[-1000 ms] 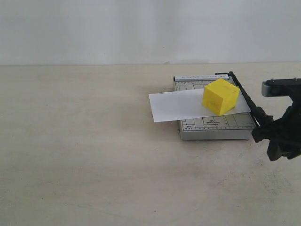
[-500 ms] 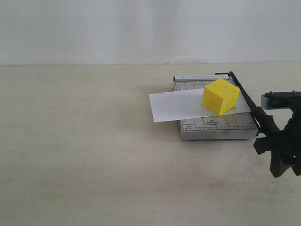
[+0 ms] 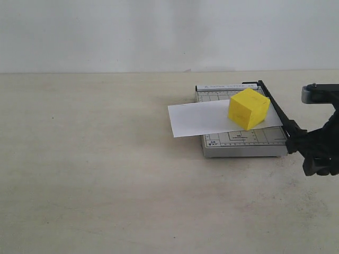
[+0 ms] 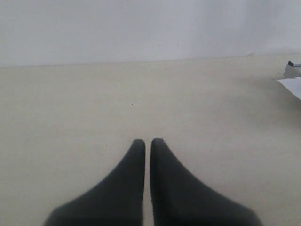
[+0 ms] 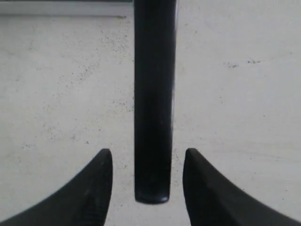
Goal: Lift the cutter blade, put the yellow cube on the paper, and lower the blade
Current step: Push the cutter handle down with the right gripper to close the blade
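The yellow cube (image 3: 248, 108) sits on the white paper (image 3: 196, 119), which lies across the grey cutter base (image 3: 243, 142). The cutter blade (image 3: 275, 108) lies down along the base's right edge. Its black handle (image 5: 153, 94) runs between the fingers of my right gripper (image 5: 148, 152), which is open, with a gap on each side of the handle. In the exterior view the right gripper (image 3: 318, 153) is at the handle's near end. My left gripper (image 4: 147, 140) is shut on nothing above bare table. A corner of the paper (image 4: 292, 87) shows at the edge of the left wrist view.
The beige table (image 3: 95, 159) stretches left of the cutter up to a white wall (image 3: 159, 32). The left arm is out of the exterior view. The right arm's black gripper shows at the right edge.
The right gripper dipped lower near the handle's end, then rose back to about its former height. The blade, cube and paper have stayed in place.
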You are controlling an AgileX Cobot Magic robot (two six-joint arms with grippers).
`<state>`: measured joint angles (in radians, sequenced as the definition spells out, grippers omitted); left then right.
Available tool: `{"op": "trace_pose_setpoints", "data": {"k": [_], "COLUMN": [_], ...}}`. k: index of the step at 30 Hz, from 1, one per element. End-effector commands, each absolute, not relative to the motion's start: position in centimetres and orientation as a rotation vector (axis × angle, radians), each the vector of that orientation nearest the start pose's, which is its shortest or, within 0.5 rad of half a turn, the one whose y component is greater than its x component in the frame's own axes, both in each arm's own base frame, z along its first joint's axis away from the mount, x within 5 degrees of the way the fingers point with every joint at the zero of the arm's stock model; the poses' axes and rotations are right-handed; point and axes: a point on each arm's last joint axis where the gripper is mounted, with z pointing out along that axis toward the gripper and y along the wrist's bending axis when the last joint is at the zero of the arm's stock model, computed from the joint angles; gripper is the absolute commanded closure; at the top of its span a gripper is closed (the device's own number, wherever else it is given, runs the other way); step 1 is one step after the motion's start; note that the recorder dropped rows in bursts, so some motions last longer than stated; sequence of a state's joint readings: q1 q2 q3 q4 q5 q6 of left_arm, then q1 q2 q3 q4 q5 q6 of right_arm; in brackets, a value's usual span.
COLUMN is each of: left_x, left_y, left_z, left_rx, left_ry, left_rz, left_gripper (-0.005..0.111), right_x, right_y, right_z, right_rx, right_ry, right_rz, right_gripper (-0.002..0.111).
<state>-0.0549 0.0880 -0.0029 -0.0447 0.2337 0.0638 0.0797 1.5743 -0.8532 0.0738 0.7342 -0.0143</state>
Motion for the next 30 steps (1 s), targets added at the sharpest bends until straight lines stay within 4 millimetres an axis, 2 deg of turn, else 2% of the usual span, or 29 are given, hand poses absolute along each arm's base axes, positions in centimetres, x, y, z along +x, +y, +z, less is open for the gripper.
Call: {"op": "trace_pose_setpoints", "data": {"k": [1, 2, 5, 8, 15, 20, 23, 25, 28, 30], "left_x": [6.1, 6.1, 6.1, 6.1, 6.1, 6.1, 6.1, 6.1, 6.1, 6.1], "left_y": [-0.4, -0.4, -0.4, -0.4, -0.4, -0.4, -0.4, -0.4, -0.4, -0.4], "left_z": [18.7, 18.7, 18.7, 18.7, 18.7, 18.7, 18.7, 18.7, 18.7, 18.7], "left_rx": [0.084, 0.084, 0.084, 0.084, 0.084, 0.084, 0.084, 0.084, 0.084, 0.084], "left_ry": [1.801, 1.801, 1.801, 1.801, 1.799, 1.799, 1.799, 1.799, 1.799, 1.799], "left_rz": [-0.014, -0.014, -0.014, -0.014, -0.014, -0.014, -0.014, -0.014, -0.014, -0.014], "left_gripper": [0.102, 0.102, 0.102, 0.102, 0.102, 0.102, 0.102, 0.102, 0.102, 0.102], "right_x": [27.6, 27.7, 27.7, 27.8, 27.9, 27.7, 27.4, 27.2, 27.0, 26.8], "right_y": [2.8, 2.8, 2.7, 2.7, 2.9, 2.9, 3.0, 2.9, 2.8, 2.7], "right_z": [17.4, 17.2, 17.0, 17.0, 15.1, 15.1, 15.2, 15.2, 15.7, 16.2], "right_rx": [-0.034, -0.034, -0.053, -0.066, -0.035, -0.038, -0.044, -0.072, -0.088, -0.083], "right_ry": [2.953, 2.958, 2.961, 2.95, 3.04, 3.062, 3.088, 3.106, 3.103, 3.1], "right_rz": [0.109, 0.108, 0.102, 0.096, 0.129, 0.132, 0.134, 0.133, 0.116, 0.098], "right_gripper": [0.068, 0.074, 0.109, 0.109, 0.109, 0.109, 0.102, 0.09, 0.066, 0.058]}}
